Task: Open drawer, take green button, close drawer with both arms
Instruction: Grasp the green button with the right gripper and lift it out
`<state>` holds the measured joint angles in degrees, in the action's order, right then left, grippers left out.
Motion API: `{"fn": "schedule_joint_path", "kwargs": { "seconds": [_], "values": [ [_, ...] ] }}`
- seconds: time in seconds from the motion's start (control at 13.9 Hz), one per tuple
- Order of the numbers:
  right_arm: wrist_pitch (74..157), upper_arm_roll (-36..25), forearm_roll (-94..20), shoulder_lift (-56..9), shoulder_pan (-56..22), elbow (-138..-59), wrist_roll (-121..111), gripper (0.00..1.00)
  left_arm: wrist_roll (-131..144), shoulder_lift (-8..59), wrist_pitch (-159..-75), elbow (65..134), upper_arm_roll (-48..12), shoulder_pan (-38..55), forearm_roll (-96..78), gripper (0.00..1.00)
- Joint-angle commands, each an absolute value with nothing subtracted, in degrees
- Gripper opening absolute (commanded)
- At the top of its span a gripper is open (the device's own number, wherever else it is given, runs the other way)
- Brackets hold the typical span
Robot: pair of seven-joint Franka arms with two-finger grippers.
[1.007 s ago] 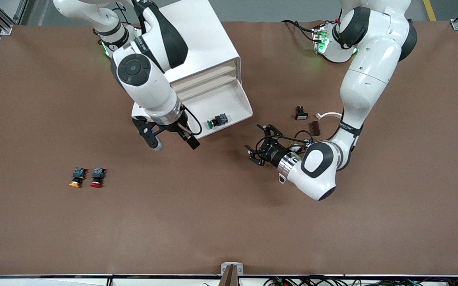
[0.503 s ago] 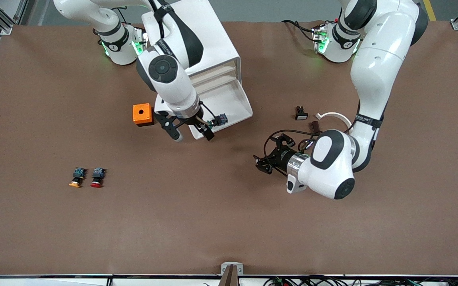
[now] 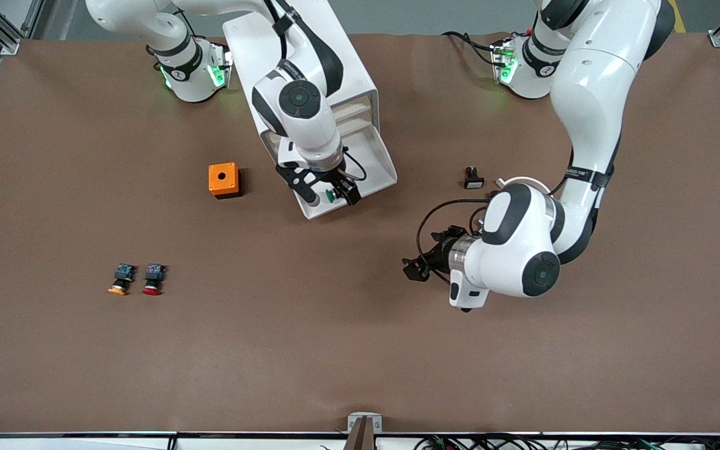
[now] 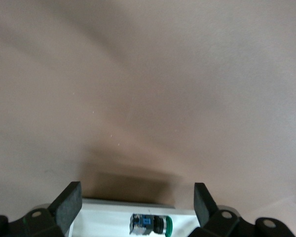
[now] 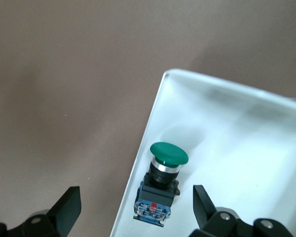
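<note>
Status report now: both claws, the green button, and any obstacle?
Right claw open over green button in the open drawer. Left claw open, over bare table, waiting. Nothing blocks the button.

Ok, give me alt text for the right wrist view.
A green-capped button lies in the pulled-out white drawer, close to its edge, between the open fingers of the right end effector hanging over it. Brown table surrounds the drawer.

Right gripper (image 3: 330,195) open, pointing down, left gripper (image 3: 421,264) open, raised
</note>
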<state>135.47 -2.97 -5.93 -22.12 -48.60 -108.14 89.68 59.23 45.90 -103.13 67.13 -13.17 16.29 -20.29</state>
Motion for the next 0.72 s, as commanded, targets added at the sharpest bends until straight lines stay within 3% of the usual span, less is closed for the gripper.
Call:
{"fn": "schedule_joint_path", "kwargs": {
  "seconds": [0.0, 0.43, 0.5, 0.65],
  "values": [
    [138.33, -3.6, -4.13, -23.73, -50.53, -109.24, 92.37, 1.0, 58.27, 43.68, -106.69, 68.91, -12.83, 18.01, -15.92, 1.0],
    [141.86, -3.6, -4.13, -24.0, -50.98, -111.62, 92.37, 1.0, 58.27, 44.12, -113.19, 69.79, -12.74, 20.12, -10.82, 1.0],
    [141.77, -3.6, -4.13, -23.99, -50.89, -111.62, 92.29, 0.95, 58.27, 44.21, -114.07, 69.79, -12.74, 20.13, -10.46, 1.0],
    [141.77, -3.6, -4.13, -23.99, -50.89, -111.53, 92.29, 0.72, 58.18, 44.3, -114.96, 69.79, -12.74, 20.74, -9.32, 1.0]
  ]
}}
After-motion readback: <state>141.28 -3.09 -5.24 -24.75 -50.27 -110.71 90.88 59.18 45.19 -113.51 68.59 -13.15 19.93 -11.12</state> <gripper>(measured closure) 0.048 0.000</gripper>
